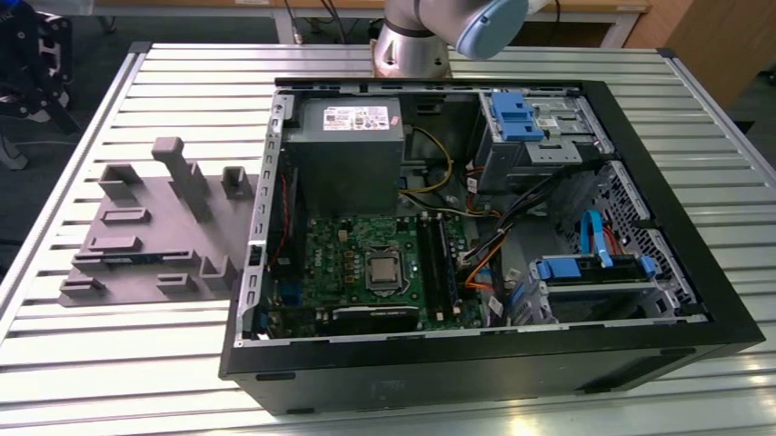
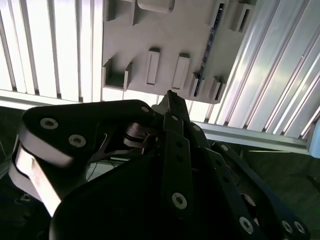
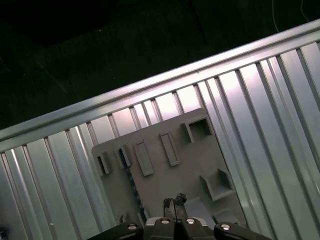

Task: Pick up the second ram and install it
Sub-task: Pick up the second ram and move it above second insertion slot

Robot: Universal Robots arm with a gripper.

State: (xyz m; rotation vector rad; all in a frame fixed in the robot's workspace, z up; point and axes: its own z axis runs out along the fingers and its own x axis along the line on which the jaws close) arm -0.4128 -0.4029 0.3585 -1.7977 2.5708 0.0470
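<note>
Your gripper, tips drawn together on nothing, hangs near the edge of the grey fixture plate. The second ram stands on edge in that plate's slot, with raised blocks close alongside. The plate lies beside the open computer case on the slatted table.

The arm was a silvery-grey metal tube capped by a rounded, pale blue joint cover. In the second wrist view, the claw was matte black, with flat linked bars pinned by round silver screw heads.
</note>
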